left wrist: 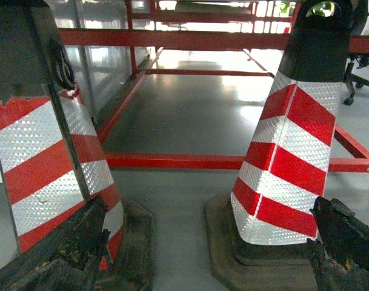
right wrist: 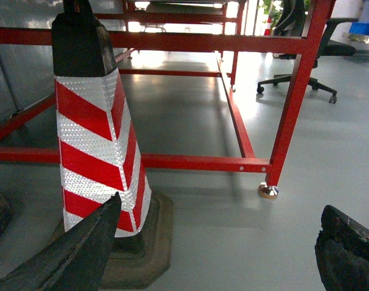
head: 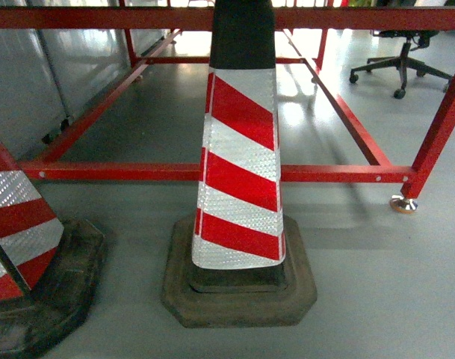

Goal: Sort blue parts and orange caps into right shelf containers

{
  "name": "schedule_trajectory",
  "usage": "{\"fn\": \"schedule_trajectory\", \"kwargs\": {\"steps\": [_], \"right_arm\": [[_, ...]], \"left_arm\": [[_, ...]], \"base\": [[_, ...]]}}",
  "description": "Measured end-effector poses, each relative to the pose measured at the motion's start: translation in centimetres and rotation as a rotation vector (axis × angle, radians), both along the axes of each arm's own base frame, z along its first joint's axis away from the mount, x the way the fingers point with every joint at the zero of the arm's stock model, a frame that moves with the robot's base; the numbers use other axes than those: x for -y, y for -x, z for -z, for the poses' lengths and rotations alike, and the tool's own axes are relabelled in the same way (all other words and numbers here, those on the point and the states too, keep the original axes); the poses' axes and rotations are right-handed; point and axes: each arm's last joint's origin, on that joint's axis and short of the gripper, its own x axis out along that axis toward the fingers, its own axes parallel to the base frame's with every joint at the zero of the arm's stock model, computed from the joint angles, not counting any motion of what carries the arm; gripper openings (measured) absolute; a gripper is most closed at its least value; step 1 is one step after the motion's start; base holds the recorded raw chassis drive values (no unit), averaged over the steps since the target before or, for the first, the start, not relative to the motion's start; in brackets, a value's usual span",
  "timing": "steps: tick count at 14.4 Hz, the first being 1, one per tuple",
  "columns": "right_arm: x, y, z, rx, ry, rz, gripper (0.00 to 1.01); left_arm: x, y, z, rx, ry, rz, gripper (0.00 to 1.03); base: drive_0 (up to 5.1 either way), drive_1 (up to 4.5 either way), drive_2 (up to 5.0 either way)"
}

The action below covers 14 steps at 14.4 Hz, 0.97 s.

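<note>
The orange caps don't show in any of the views; what fills them is bare floor, striped cones and a red frame. The left gripper [left wrist: 205, 254] hangs low with its two worn black fingers [left wrist: 57, 254] spread wide apart at the bottom corners of its wrist view, nothing between them. Just ahead of its left finger stands a red-and-white striped traffic cone [left wrist: 48, 163] on a black rubber base, and ahead of its right finger a second cone [left wrist: 287, 157], the grey floor [left wrist: 172, 200] running between the two bases. The right gripper [right wrist: 217, 254] is likewise spread wide and holds nothing; its left finger [right wrist: 75, 254] sits in front of that second cone's base, while beyond its right finger the floor lies bare up to a red frame leg [right wrist: 293, 97] that ends in a round metal foot [right wrist: 268, 191]. Past both grippers a low red crossbar [head: 122, 171] of the frame runs across, with further red rails receding behind it over smooth, glossy grey flooring that mirrors bright light from the far end. To the far left of the grippers grey panels [head: 33, 75] line the frame's side; to the far right, beyond the frame, a black office chair [head: 399, 60] stands on a wheeled base.
</note>
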Motion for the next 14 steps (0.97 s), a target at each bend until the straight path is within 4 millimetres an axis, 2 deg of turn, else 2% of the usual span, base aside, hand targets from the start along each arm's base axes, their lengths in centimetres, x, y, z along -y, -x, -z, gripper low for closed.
{"fn": "schedule_trajectory", "kwargs": {"steps": [14], "right_arm": [[0.00,0.00,0.00,0.000,0.000,0.000,0.98]], "left_arm": [[0.00,0.00,0.00,0.000,0.000,0.000,0.98]], "base": [[0.0,0.00,0.0]]}}
